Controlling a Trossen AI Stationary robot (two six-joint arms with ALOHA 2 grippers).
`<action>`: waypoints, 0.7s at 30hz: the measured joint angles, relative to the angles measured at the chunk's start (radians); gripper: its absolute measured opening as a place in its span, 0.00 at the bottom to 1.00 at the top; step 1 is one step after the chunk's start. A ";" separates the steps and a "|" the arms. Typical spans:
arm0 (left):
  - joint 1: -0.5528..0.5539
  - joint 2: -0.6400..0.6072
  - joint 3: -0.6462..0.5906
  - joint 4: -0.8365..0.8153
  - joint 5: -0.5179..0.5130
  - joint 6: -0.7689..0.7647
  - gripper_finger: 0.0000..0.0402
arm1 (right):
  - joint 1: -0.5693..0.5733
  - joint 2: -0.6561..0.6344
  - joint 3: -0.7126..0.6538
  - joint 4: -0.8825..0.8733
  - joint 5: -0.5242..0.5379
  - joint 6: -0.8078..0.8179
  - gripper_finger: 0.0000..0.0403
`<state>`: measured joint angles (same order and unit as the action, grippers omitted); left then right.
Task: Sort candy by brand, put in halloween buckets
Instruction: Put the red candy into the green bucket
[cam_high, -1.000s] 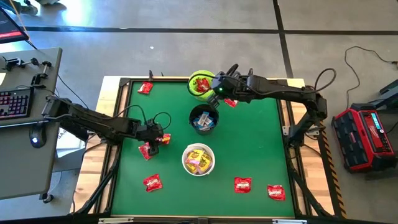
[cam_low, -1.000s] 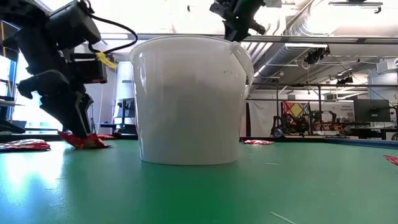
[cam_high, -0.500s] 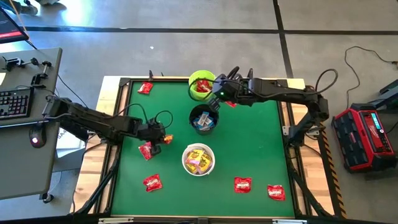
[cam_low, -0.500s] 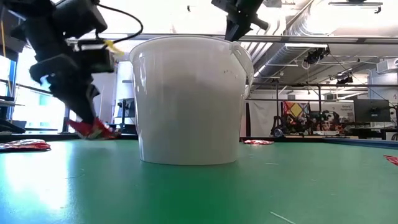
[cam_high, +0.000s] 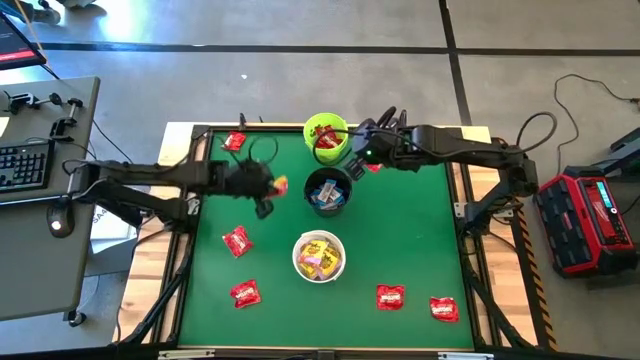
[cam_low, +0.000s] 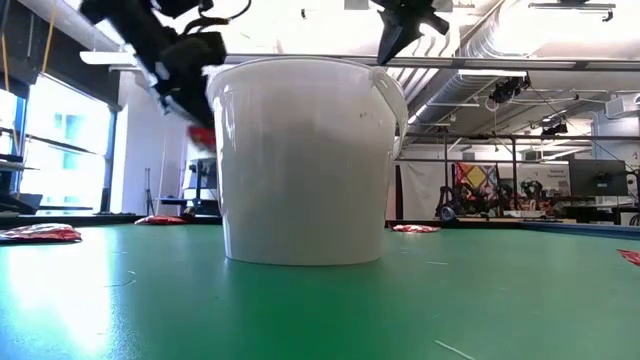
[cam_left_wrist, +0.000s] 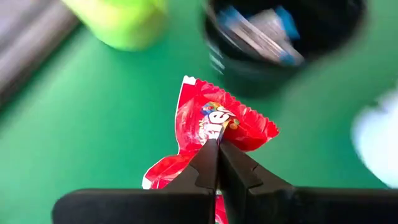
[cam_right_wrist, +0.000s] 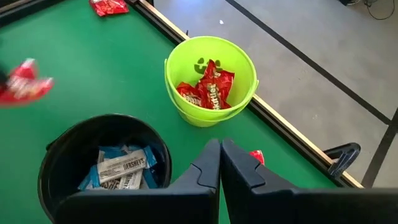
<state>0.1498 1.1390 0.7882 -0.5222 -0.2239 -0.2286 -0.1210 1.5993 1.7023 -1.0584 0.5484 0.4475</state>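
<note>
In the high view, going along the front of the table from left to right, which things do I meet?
Red candy packet → white bucket with yellow candies → second red packet → third red packet.

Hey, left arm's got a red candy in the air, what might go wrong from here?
The left end effector pinches the red candy around its middle, but it may still slip out. The right end effector hovers beside the green bucket, so the arms might crowd each other there.

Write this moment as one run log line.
left tool: shut on red candy, lifted | right tool: shut, empty, near green bucket
</note>
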 joint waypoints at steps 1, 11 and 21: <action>0.025 0.007 0.024 -0.005 -0.022 0.023 0.00 | 0.001 0.001 -0.002 0.006 0.001 0.000 0.00; 0.203 0.200 0.279 0.002 0.012 0.216 0.00 | 0.062 -0.079 -0.322 0.297 -0.006 0.111 0.00; 0.303 0.467 0.532 0.002 0.118 0.344 0.00 | 0.185 -0.229 -0.515 0.385 0.086 0.333 0.00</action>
<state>0.4525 1.6060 1.3198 -0.5201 -0.1062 0.1152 0.0644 1.3705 1.1876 -0.6732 0.6339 0.7801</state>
